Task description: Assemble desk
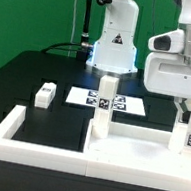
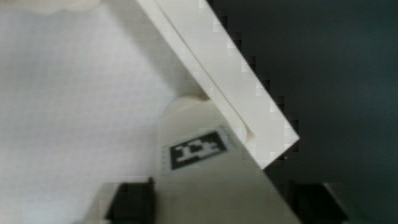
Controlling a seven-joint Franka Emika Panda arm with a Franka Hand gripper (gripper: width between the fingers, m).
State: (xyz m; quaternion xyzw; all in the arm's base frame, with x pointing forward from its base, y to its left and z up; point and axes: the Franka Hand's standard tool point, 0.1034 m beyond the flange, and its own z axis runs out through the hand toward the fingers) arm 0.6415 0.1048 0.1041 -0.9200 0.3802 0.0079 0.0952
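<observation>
My end effector [image 2: 210,200] is straddling a tagged white leg [image 2: 210,165] standing on the tabletop [image 2: 71,110]; whether it is pinching, I cannot tell.

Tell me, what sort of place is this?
Probably a robotics lab bench: a black table against a green backdrop, a robot arm's gripper working over white furniture parts, and a marker board of printed tags.

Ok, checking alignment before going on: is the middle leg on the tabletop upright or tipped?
Upright: the leg rises straight from the white tabletop in the exterior view, with no visible lean.
</observation>
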